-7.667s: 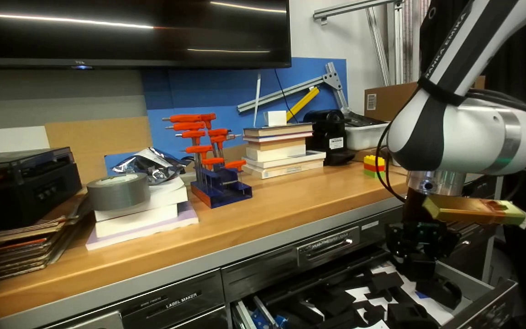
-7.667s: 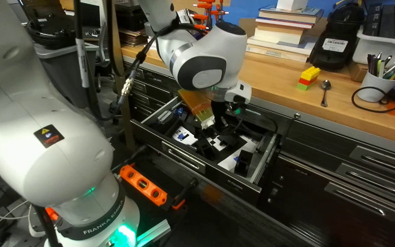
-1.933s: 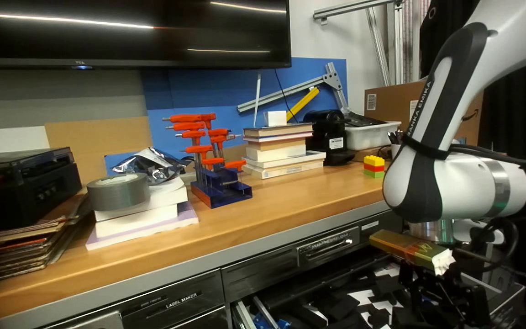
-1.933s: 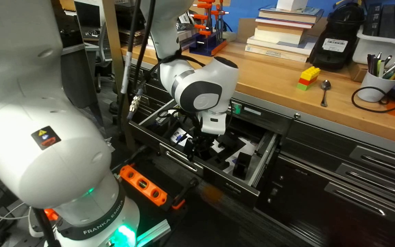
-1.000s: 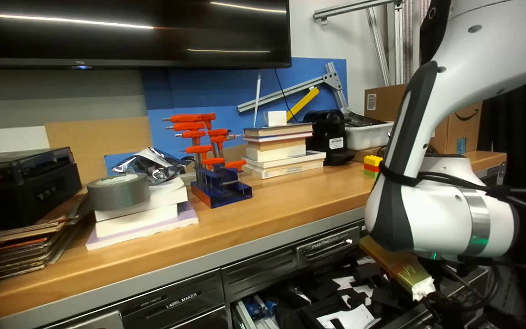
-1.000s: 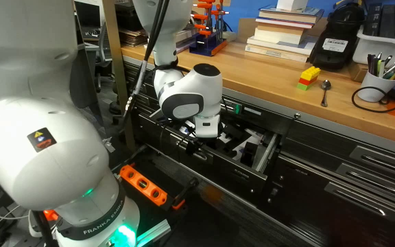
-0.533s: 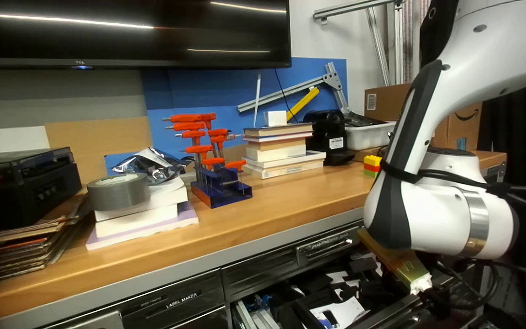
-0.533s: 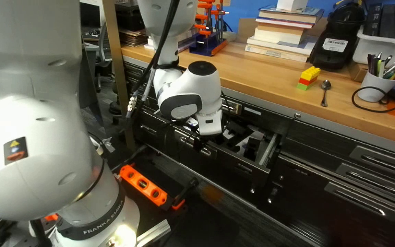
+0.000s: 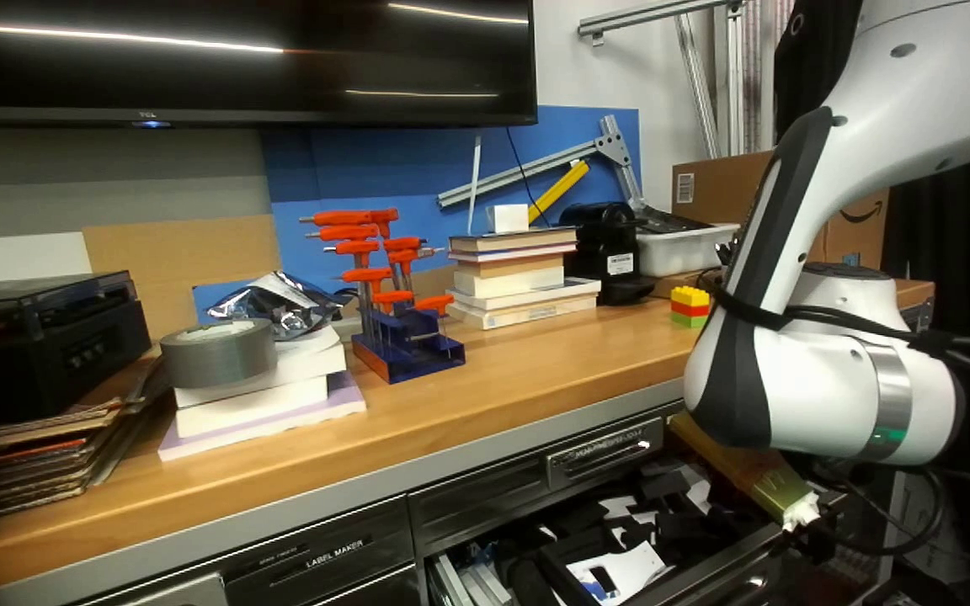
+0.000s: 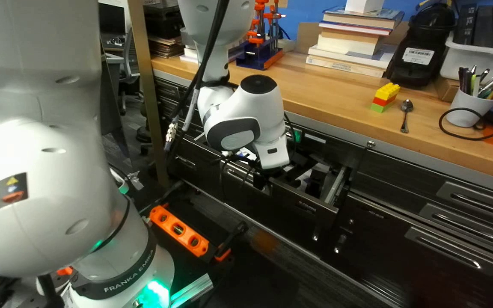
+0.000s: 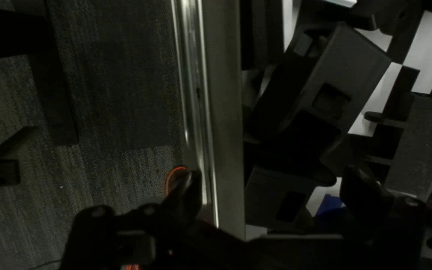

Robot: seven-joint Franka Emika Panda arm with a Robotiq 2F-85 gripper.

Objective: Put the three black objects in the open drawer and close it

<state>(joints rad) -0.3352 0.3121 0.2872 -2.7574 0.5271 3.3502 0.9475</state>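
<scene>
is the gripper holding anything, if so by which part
Nothing is held: the gripper is open, the drawer front showing between its fingers in the wrist view.

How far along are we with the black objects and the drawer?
Looks done: black objects lie in the drawer, though I can't tell which are the three meant.
In hand: the gripper is open and grips nothing; in the wrist view its jaws straddle the drawer's front edge, perhaps to push it.
Left: closing the drawer, which stands partly open in both exterior views.
</scene>
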